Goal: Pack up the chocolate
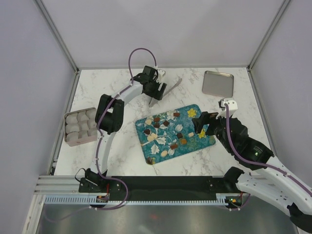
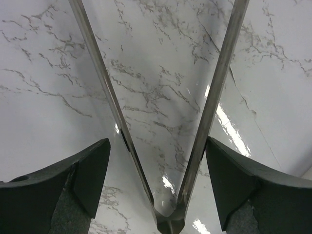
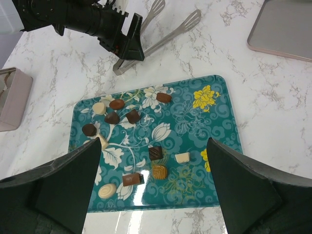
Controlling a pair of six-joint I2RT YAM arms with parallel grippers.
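Several chocolates, dark, caramel and cream-white, lie scattered on the teal flower-print tray (image 1: 187, 119). In the right wrist view a dark square one (image 3: 155, 152), a caramel one (image 3: 159, 171) and a white one (image 3: 183, 157) lie between the fingers. My right gripper (image 3: 153, 146) is open and empty, hovering above the tray's near right part (image 1: 204, 122). My left gripper (image 1: 156, 90) is at the far middle of the table, open, astride the hinge end of metal tongs (image 2: 170, 222). In the left wrist view both tong arms run between the fingers (image 2: 83, 170) with a small gap on the left side only.
A box of white paper cups (image 1: 80, 127) stands at the left edge, also visible in the right wrist view (image 3: 12, 97). A flat metal tray (image 1: 218, 83) lies at the far right. The tongs (image 1: 168, 89) point toward the far right.
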